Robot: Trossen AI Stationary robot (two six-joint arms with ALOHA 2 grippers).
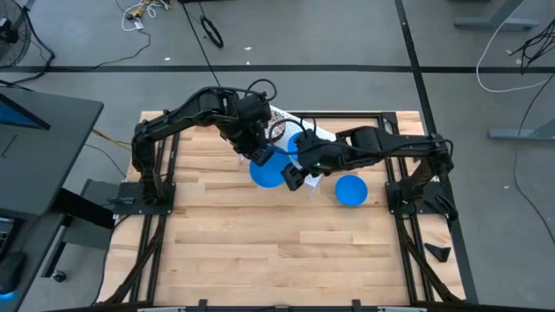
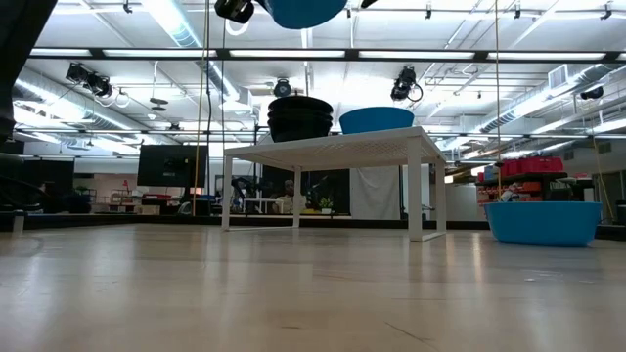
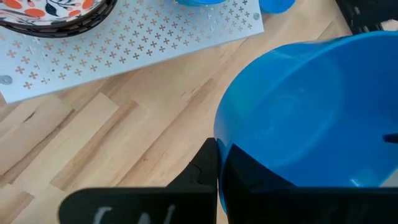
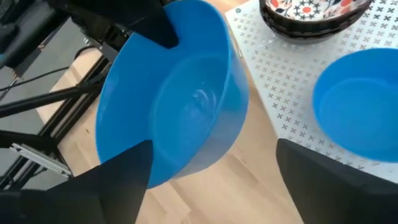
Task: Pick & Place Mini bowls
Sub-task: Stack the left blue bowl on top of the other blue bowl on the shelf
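Above the tabletop (image 1: 260,251), the left tool (image 3: 217,168) pinches a blue mini bowl's (image 1: 267,170) rim, holding it aloft clear of the white rack (image 3: 124,50), while the right tool (image 4: 211,180) waits open just beside it, seemingly ready for a handover.

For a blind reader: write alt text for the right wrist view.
A blue bowl hangs tilted above the wooden table, pinched at its rim by the left tool. Beside it, a white rack holds another blue bowl and stacked patterned bowls.
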